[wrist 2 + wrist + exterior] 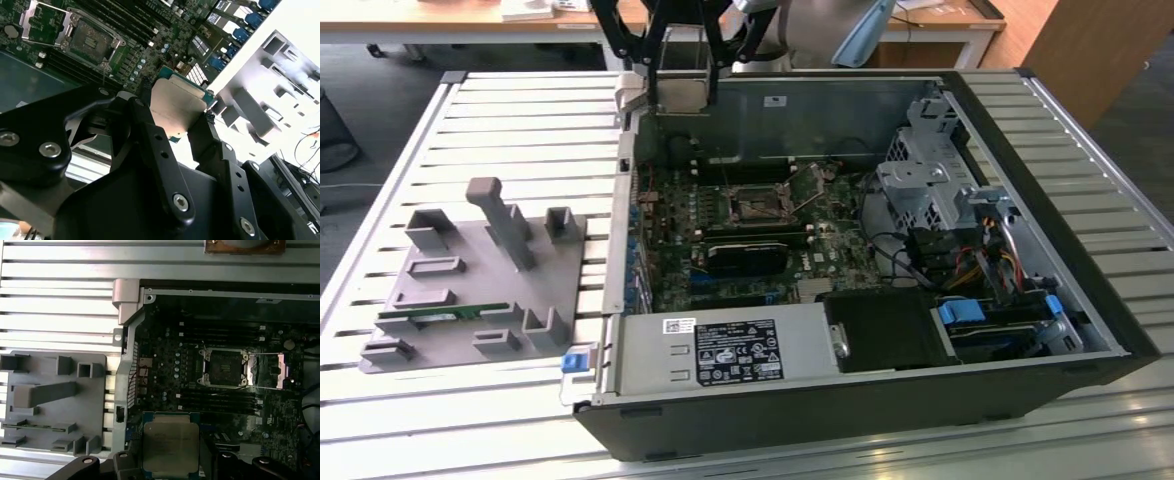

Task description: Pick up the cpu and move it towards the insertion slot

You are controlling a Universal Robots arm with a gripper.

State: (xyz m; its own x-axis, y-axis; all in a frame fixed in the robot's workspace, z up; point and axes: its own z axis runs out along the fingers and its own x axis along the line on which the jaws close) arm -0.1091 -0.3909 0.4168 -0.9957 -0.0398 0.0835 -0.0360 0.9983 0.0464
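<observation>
My gripper is shut on the cpu, a flat square chip with a silvery top and a thin green edge, one black finger on each side. In the first wrist view the cpu hangs above the motherboard, apart from the insertion slot, whose shiny metal frame stands open around a dark centre. In the exterior view the gripper holds the cpu high over the far left corner of the open computer case, and the insertion slot lies lower, toward the exterior view's right.
A grey plastic tray with upright posts lies on the slatted table at the exterior view's left, holding a green memory stick. Case walls, a power supply and a drive cage surround the motherboard.
</observation>
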